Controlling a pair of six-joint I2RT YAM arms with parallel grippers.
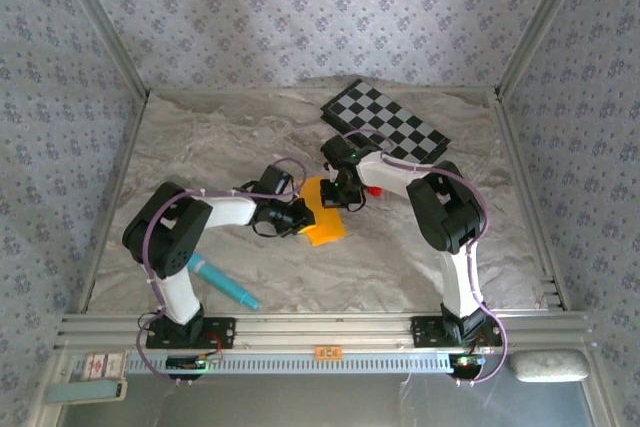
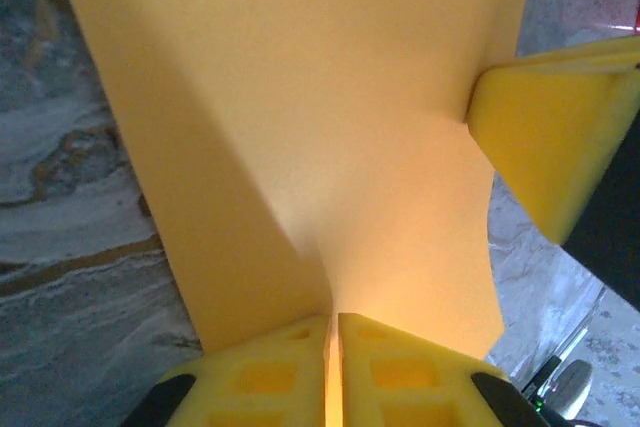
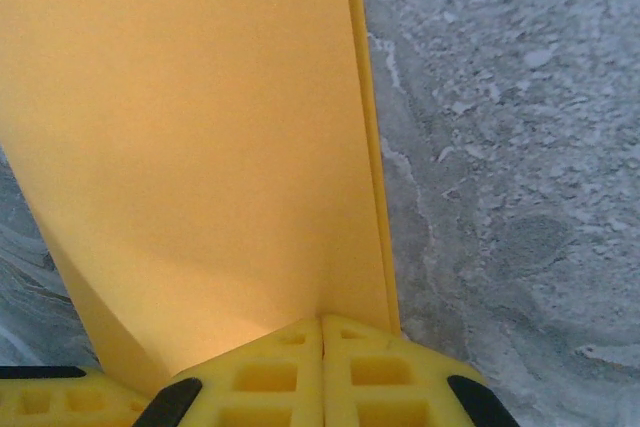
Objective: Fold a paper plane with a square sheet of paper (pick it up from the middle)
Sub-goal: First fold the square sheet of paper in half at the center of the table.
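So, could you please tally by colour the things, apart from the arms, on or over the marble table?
Orange-yellow: 1, the paper sheet
Black-and-white: 1, the checkerboard
Red: 1, the small block
Teal: 1, the marker
Total: 4

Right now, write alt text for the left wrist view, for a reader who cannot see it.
The yellow left gripper, shut at the bottom edge, pinches an orange-yellow paper sheet that rises away with a shallow crease. The right gripper grips the sheet's right edge; marbled grey table lies behind.
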